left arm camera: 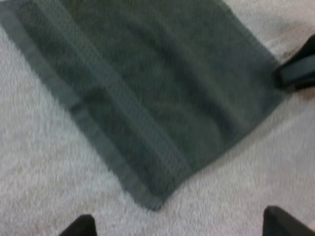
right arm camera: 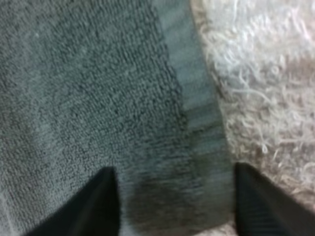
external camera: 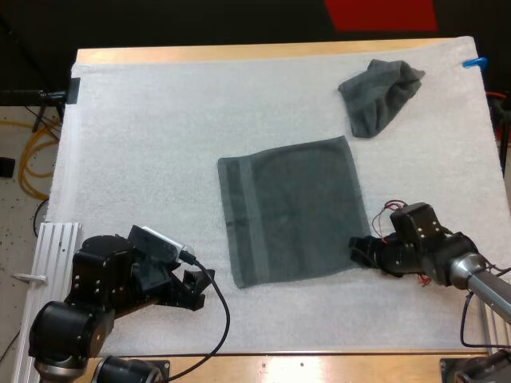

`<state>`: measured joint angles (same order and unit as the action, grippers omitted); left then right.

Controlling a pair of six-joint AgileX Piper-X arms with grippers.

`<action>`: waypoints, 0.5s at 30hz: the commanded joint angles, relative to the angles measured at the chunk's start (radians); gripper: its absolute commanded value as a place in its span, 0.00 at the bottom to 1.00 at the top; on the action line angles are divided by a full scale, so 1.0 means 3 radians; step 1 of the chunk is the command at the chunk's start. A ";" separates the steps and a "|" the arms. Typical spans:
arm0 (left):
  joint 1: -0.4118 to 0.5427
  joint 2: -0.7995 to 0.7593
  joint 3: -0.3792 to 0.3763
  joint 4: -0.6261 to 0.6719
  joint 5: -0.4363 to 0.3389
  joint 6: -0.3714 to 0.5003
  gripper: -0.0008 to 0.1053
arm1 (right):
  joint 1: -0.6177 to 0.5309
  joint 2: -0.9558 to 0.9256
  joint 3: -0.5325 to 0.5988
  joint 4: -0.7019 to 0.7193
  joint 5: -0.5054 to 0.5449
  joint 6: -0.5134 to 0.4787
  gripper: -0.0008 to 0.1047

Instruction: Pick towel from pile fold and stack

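Note:
A dark grey-green towel [external camera: 291,209] lies spread flat in the middle of the white mat [external camera: 144,144]. A second towel [external camera: 379,96] sits crumpled at the far right. My left gripper [external camera: 192,289] is raised above the mat, a short way off the flat towel's near left corner [left arm camera: 150,199], open [left arm camera: 179,228] with nothing between its fingers. My right gripper [external camera: 359,251] is at the towel's near right corner. Its fingers [right arm camera: 101,201] stand apart over the towel's hem [right arm camera: 197,98], so it is open [right arm camera: 177,206]. The left wrist view shows the right gripper [left arm camera: 298,71] at that corner.
Bare mat lies all around the flat towel. A metal rail [external camera: 56,239] runs along the table's left edge, beside my left arm. The table's wooden front edge [external camera: 319,367] is close behind both grippers.

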<state>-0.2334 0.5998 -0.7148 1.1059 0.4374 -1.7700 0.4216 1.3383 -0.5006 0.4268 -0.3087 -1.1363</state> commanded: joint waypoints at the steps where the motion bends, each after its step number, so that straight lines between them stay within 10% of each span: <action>1: -0.0003 -0.0018 -0.0011 -0.0039 0.0026 0.0002 0.63 | -0.0009 0.0018 0.0015 0.0011 -0.0059 0.0021 0.31; 6: -0.0003 -0.0018 -0.0011 -0.0039 0.0026 0.0002 0.63 | -0.0009 0.0018 0.0015 0.0017 -0.0059 0.0028 0.02; 15: -0.0003 -0.0018 -0.0011 -0.0209 0.0081 0.0021 0.63 | -0.0009 0.0008 0.0015 0.0017 -0.0005 -0.0034 0.01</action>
<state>-0.2334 0.5998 -0.7148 1.0589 0.4513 -1.7567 0.4216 1.3422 -0.4960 0.4268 -0.3093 -1.1364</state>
